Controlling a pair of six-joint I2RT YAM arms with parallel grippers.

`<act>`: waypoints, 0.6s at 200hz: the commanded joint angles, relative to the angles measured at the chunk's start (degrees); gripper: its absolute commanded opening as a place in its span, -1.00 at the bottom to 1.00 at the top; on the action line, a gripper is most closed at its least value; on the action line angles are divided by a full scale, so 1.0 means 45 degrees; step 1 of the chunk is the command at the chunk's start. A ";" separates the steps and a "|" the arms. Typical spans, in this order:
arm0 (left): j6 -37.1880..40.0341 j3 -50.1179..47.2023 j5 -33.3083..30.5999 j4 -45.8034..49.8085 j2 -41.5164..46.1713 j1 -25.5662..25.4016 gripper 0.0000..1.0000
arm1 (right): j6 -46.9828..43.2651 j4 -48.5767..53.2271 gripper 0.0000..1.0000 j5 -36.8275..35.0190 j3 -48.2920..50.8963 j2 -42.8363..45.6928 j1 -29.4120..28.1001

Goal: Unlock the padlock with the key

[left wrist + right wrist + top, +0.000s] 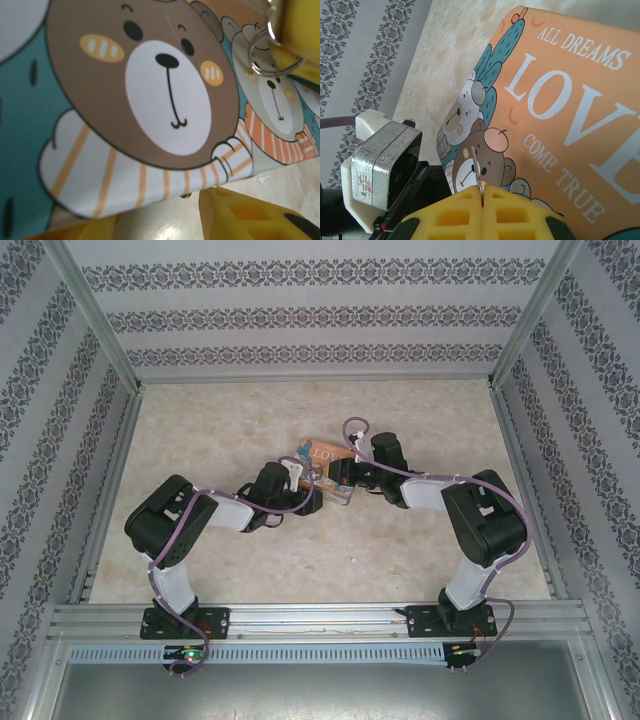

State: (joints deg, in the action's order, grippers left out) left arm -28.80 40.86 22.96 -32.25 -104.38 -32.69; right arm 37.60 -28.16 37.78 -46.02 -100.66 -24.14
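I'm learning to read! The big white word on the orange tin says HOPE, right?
Not quite. The big white word on the orange tin says LOVE, not HOPE. The right wrist view shows it, with ALL DREAMS above it and COME TRUE below.

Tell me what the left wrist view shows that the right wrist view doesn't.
Left wrist view: a close-up of the big brown bear on the tin. Right wrist view: the tin's orange face lettered ALL DREAMS LOVE COME TRUE, the patterned wall and the other arm's camera housing. Both: the silver key ring pinched in the right gripper, the bear artwork, yellow finger pads and the pale table.
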 commanded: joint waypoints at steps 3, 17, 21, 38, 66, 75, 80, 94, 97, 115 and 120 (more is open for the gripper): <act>-0.0319 0.0576 0.0338 -0.0639 -0.0584 -0.0777 -0.08 | 0.0000 0.1747 -1.00 -0.0056 0.0380 -0.0775 -0.0241; -0.0430 0.0626 0.0252 -0.0587 -0.0575 -0.0856 -0.08 | -0.0018 0.1747 -1.00 -0.0065 0.0402 -0.0746 -0.0241; -0.0469 0.0617 0.0232 -0.0592 -0.0561 -0.0879 -0.08 | -0.0017 0.1747 -1.00 -0.0075 0.0417 -0.0737 -0.0246; -0.0579 0.0663 0.0154 -0.0589 -0.0545 -0.0956 -0.08 | -0.0036 0.1747 -1.00 -0.0073 0.0457 -0.0707 -0.0241; -0.0762 0.0778 -0.0019 -0.0403 -0.0610 -0.1017 -0.08 | -0.0039 0.1747 -1.00 -0.0055 0.0481 -0.0696 -0.0243; -0.0844 0.0835 -0.0086 -0.0306 -0.0615 -0.1017 -0.08 | -0.0052 0.1747 -1.00 -0.0056 0.0481 -0.0697 -0.0241; -0.0893 0.0874 -0.0118 -0.0209 -0.0633 -0.1017 -0.08 | -0.0055 0.1747 -1.00 -0.0056 0.0481 -0.0687 -0.0243; -0.0954 0.1003 -0.0213 0.0041 -0.0643 -0.1032 -0.09 | -0.0056 0.1748 -1.00 -0.0070 0.0500 -0.0675 -0.0241; -0.0953 0.1038 -0.0258 0.0106 -0.0639 -0.1036 -0.09 | -0.0056 0.1747 -1.00 -0.0075 0.0500 -0.0677 -0.0241; -0.0869 0.1234 -0.0625 0.0692 -0.0654 -0.1086 -0.12 | -0.0017 0.1747 -1.00 -0.0083 0.0500 -0.0678 -0.0239; -0.0848 0.1284 -0.0721 0.0869 -0.0684 -0.1076 -0.13 | -0.0017 0.1747 -1.00 -0.0075 0.0500 -0.0676 -0.0241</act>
State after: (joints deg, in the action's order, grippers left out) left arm -31.86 43.59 18.70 -29.74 -105.34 -34.79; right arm 37.58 -28.25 37.17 -46.02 -100.66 -24.12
